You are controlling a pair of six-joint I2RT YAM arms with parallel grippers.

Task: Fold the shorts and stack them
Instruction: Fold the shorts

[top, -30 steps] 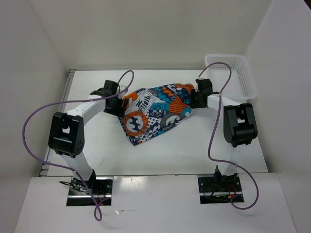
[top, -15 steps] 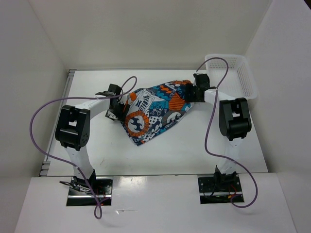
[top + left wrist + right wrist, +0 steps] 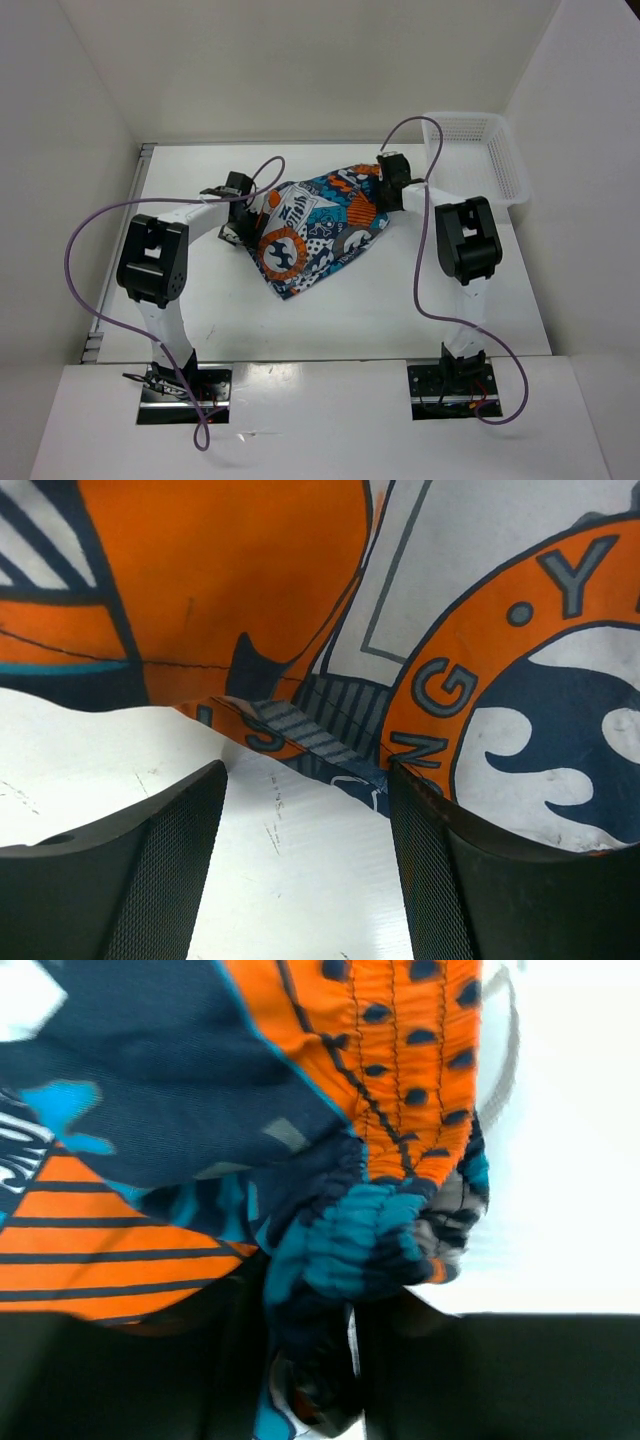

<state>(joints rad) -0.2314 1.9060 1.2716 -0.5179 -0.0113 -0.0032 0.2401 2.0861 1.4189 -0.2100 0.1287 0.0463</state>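
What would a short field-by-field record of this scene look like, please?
shorts: crumpled at mid-table, not folded flat
left gripper: open at the left edge of the shorts, bare table showing between its fingers
right gripper: shut on the bunched elastic edge at the right end of the shorts
basket: white, at the far right, apart from the shorts
table: white

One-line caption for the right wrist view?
Right pincer shut on the cartoon-print shorts at their gathered orange-and-teal waistband.
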